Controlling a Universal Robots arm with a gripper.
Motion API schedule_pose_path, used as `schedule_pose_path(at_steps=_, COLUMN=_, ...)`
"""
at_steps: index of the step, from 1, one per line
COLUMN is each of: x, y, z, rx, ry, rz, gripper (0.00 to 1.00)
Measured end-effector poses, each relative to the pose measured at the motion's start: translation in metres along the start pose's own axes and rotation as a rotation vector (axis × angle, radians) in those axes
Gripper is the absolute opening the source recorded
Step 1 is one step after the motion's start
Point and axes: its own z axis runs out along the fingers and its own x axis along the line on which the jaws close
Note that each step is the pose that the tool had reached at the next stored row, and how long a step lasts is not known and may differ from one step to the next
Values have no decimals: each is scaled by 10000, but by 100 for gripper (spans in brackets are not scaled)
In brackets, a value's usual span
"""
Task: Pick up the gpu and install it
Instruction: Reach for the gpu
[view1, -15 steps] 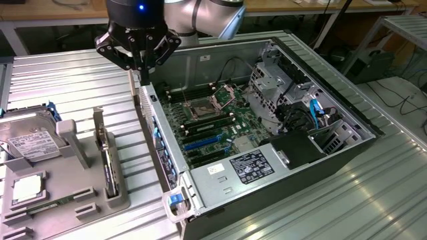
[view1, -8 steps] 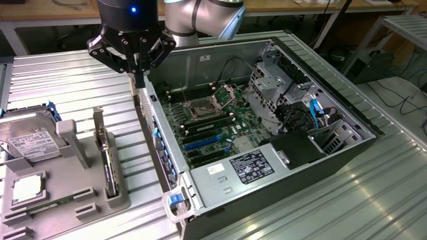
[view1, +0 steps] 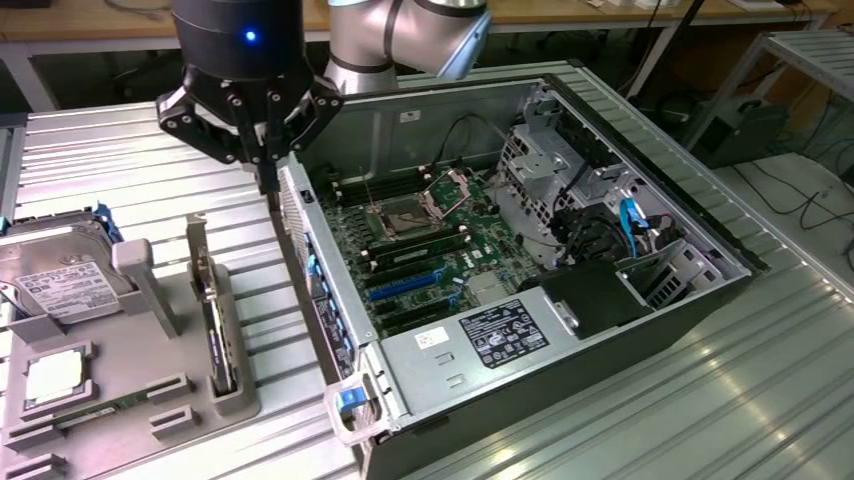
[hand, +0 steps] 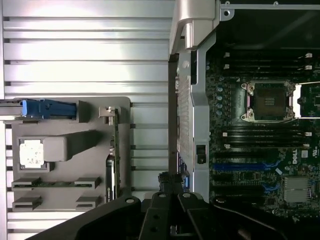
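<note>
The gpu (view1: 214, 325) stands on its edge in a slot of the grey holder tray (view1: 134, 350) at the exterior view's left, its silver bracket pointing up at the far end. In the wrist view the gpu (hand: 113, 155) appears as a thin dark strip along the tray's edge (hand: 70, 120). My gripper (view1: 267, 172) hangs above the gap between the tray and the open computer case (view1: 534, 330), beside the case's wall. Its fingers are shut with nothing between them. The wrist view has my gripper (hand: 172, 197) over that same wall.
A hard drive (view1: 54, 278) with a white label, a CPU (view1: 56, 375) and a RAM stick (view1: 100, 408) also sit on the tray. Inside the case lies the motherboard (view1: 427, 245) with blue slots (view1: 400, 287). Ribbed metal table (view1: 747, 400) surrounds everything.
</note>
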Motion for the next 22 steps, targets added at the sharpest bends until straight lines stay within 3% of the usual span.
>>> schedule_pose_path(at_steps=9, x=228, y=-166, z=-10, rx=1, ry=1, rz=0, gripper=11)
schedule_pose_path(at_steps=22, x=518, y=-301, z=-17, rx=0, ry=0, rz=-1, gripper=11)
